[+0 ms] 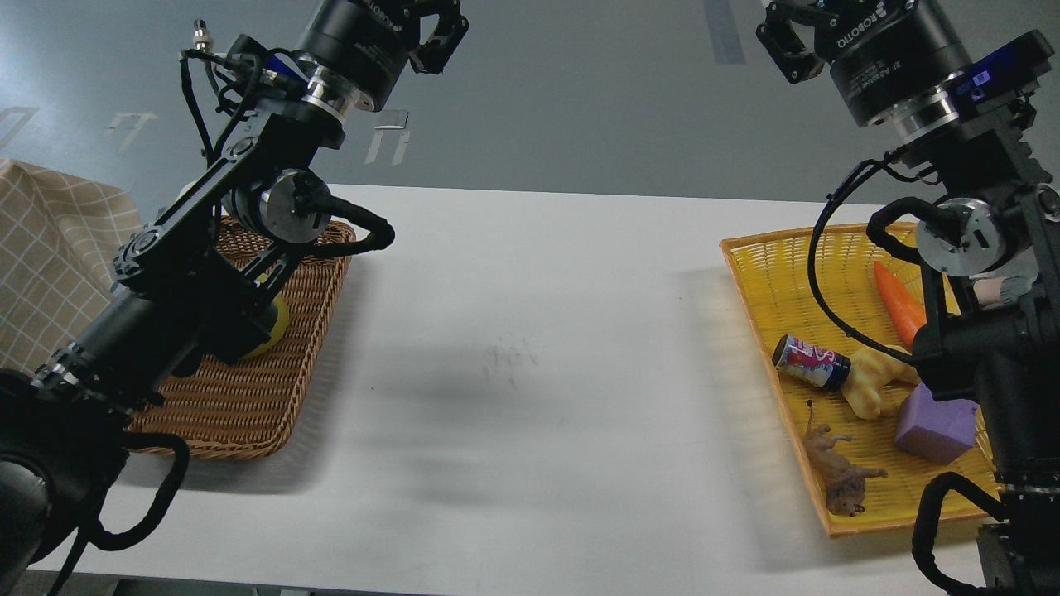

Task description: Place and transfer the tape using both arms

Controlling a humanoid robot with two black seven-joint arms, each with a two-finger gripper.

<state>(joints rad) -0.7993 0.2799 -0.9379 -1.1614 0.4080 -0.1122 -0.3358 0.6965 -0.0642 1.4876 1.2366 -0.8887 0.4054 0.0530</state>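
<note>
Holding nothing, the left gripper (pixel 435 37) and right gripper (pixel 787 37) hang high with fingers cut off up top, so I cannot tell their jaws, while the yellow tape (pixel 273 327) sits in the brown basket (pixel 248 397), mostly hidden under the left arm (pixel 190 273).

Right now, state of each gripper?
Left gripper: raised above the table, cut off by the frame edge; cannot tell, nothing seen in it.
Right gripper: raised, fingers apart, open and empty.

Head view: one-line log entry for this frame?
tape: brown basket, mostly hidden | left hand: raised, empty | right hand: raised, empty | transfer: not started
</note>
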